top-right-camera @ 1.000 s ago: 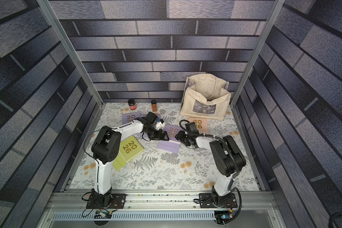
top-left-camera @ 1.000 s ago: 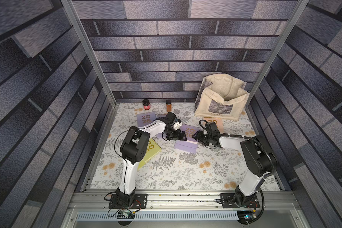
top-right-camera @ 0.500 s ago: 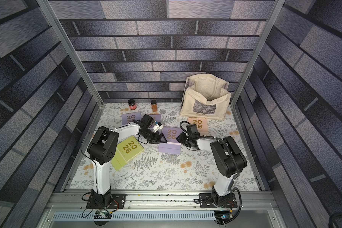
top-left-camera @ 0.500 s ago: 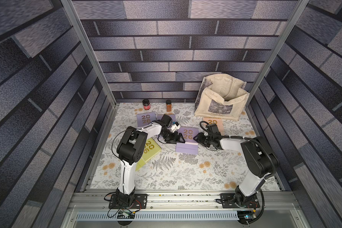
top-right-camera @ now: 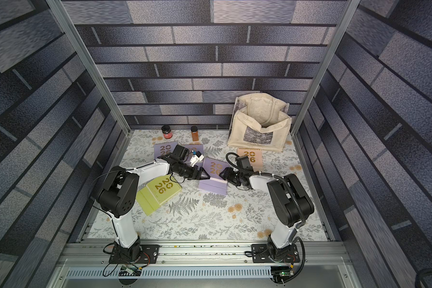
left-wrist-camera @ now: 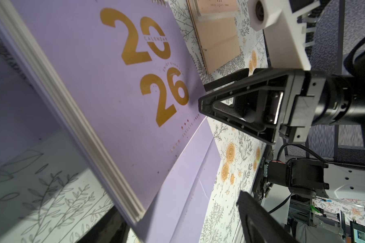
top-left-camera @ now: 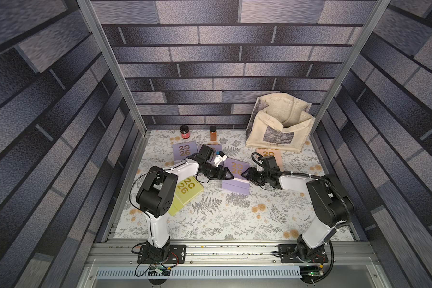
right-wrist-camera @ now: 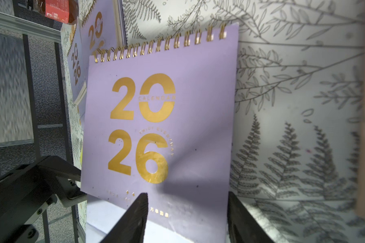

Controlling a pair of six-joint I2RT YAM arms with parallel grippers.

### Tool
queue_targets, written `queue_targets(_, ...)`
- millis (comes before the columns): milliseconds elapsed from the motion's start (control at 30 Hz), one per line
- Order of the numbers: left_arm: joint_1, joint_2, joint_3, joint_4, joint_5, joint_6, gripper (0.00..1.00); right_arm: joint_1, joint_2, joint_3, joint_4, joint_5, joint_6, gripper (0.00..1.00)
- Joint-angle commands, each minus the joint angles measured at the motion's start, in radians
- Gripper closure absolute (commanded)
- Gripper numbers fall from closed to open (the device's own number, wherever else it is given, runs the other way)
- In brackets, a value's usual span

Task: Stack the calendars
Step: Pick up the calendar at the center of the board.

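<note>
Within the last second the left arm had drawn back from above the central lavender calendar (top-left-camera: 236,167). The gold "2026" on its cover, already visible before, was still exposed in both top views, and the calendar itself had not visibly shifted. The left gripper (top-left-camera: 228,175) now stood at the calendar's left edge and the right gripper (top-left-camera: 245,173) at its right edge, where it had remained. In the left wrist view the left jaws stood wide: one finger (left-wrist-camera: 259,223) was clear of the page block, the calendar's near corner lay between them, and nothing was clamped. In the right wrist view the right fingers (right-wrist-camera: 133,218) stood moderately apart before the cover's lower edge, holding nothing. This calendar appeared propped at a tilt, not flat. Its gold spiral binding (right-wrist-camera: 156,47) was uppermost, a white page edge was showing, and its base flap (top-left-camera: 235,187) lay on the floral cloth (top-left-camera: 235,219). It probably needed flattening or a fresh grip before stacking. No stack existed yet. The back lavender calendar (top-left-camera: 184,152) and a partly hidden lavender calendar (top-left-camera: 217,147) lay just beside each other. The peach calendar (top-left-camera: 264,152) lay before the tote bag (top-left-camera: 277,132), and the yellow-green calendar (top-left-camera: 187,190) lay under the left arm.
</note>
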Motion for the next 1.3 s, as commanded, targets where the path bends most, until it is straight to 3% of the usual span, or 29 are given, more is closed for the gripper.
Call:
queue_targets(0, -0.013, -0.025, -0.021, 0.072, 0.006, -0.034, 0.22, 0.010, 0.005, -0.011, 0.019, -0.055, -0.006, 0.40)
queue_targets(333, 0.015, 0.005, -0.018, 0.106, 0.001, -0.064, 0.44, 0.009, 0.011, -0.015, 0.014, -0.069, -0.020, 0.42)
queue_targets(600, 0.039, 0.043, 0.017, 0.120, 0.060, -0.078, 0.46, 0.009, 0.013, -0.034, 0.016, -0.075, -0.036, 0.42)
queue_targets(867, 0.036, 0.075, 0.030, 0.125, 0.086, -0.093, 0.72, 0.009, 0.016, -0.045, 0.032, -0.083, -0.040, 0.42)
queue_targets(1067, 0.047, 0.067, 0.023, 0.145, 0.112, -0.103, 0.99, 0.009, -0.003, -0.048, 0.027, -0.079, -0.048, 0.41)
queue_targets(1267, 0.079, 0.030, -0.001, 0.178, 0.120, -0.121, 1.00, -0.012, -0.095, -0.080, 0.002, -0.064, -0.053, 0.39)
